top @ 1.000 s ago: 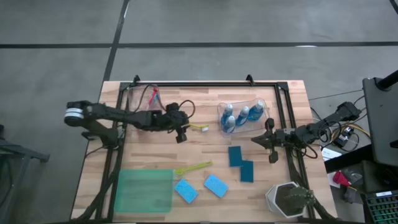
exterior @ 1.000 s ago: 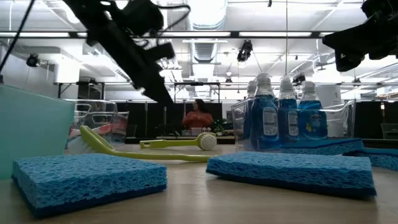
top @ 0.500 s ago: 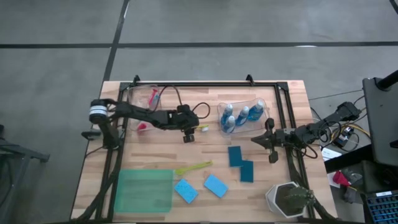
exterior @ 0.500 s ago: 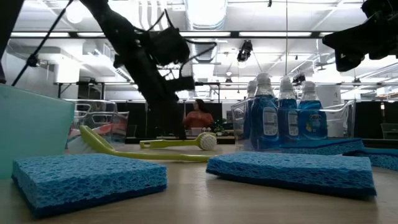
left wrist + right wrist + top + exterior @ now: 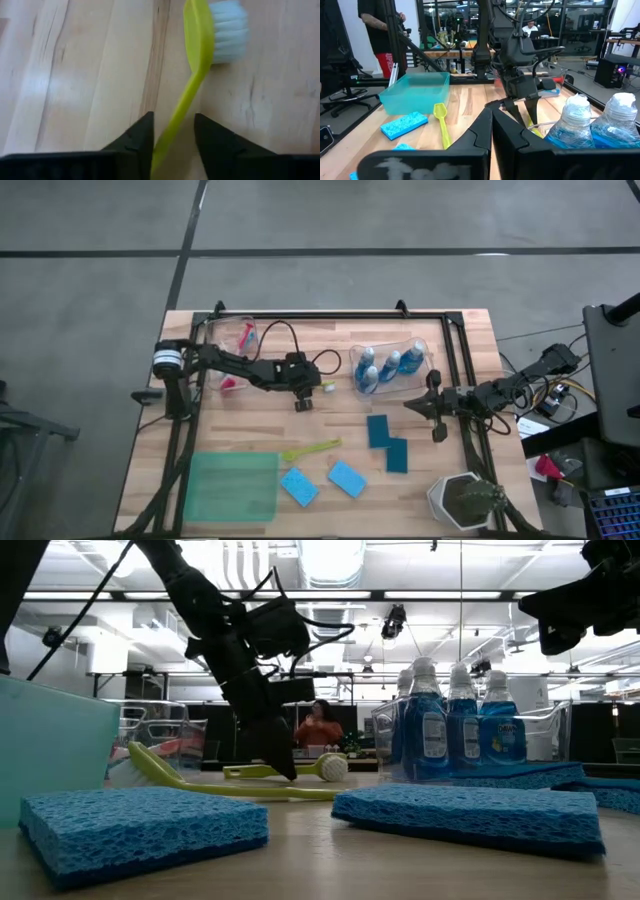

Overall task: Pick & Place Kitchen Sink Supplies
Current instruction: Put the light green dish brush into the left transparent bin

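Note:
A yellow-green brush (image 5: pixel 197 55) with pale bristles (image 5: pixel 327 387) lies flat on the wood, left of the clear bin (image 5: pixel 425 350) holding four blue bottles (image 5: pixel 390 365). My left gripper (image 5: pixel 172 117) is down at the table (image 5: pixel 280 770), open, one finger on either side of the brush's handle. My right gripper (image 5: pixel 490 130) hangs shut and empty above the table's right side (image 5: pixel 410 405). A second yellow-green brush (image 5: pixel 312 450), two teal sponges (image 5: pixel 387 442) and two blue sponges (image 5: pixel 298 486) lie nearer the front. My left gripper straddles the brush's handle (image 5: pixel 175 130), coming slanted down along its length from the handle end toward the bristles. One finger (image 5: pixel 142 137) stands right against the handle and I cannot tell whether it touches; a gap shows beside the other finger (image 5: pixel 212 137). The brush lies on the table.
A green tray (image 5: pixel 235 485) sits at the front left. A clear bin (image 5: pixel 225 345) at the far left holds a pink brush (image 5: pixel 246 335). A white pot with a plant (image 5: pixel 465 500) stands at the front right. People show in the room beyond the table.
My left gripper has gone down and toward the table's right edge, from above the table down to the yellow-green brush, and now stands over its handle. The brush has stayed where it was.

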Robot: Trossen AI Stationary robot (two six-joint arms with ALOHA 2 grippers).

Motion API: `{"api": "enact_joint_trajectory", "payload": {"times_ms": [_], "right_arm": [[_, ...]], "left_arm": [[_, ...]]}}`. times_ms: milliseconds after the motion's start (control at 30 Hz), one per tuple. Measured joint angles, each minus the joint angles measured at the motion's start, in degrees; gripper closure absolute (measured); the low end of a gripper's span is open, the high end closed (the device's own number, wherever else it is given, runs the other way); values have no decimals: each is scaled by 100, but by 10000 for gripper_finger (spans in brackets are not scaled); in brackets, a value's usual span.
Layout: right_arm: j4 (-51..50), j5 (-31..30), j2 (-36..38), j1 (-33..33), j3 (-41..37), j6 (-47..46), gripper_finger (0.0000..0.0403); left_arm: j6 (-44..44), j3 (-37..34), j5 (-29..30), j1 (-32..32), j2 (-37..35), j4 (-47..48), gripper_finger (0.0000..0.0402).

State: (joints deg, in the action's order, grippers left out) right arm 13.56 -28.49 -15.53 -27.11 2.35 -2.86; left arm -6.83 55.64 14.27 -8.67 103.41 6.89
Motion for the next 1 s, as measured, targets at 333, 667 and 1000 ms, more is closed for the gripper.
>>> {"api": "enact_joint_trajectory", "payload": {"times_ms": [333,667,1000], "right_arm": [[0,-2,-2,0,0,-4,394],[0,-2,-2,0,0,2,394],[0,0,0,2,0,-6,394]], "left_arm": [[-68,-5,-183,-25,-51,38,382],[-128,181,216,-25,-785,755,391],[1825,174,1970,-28,-2636,1912,378]]}}
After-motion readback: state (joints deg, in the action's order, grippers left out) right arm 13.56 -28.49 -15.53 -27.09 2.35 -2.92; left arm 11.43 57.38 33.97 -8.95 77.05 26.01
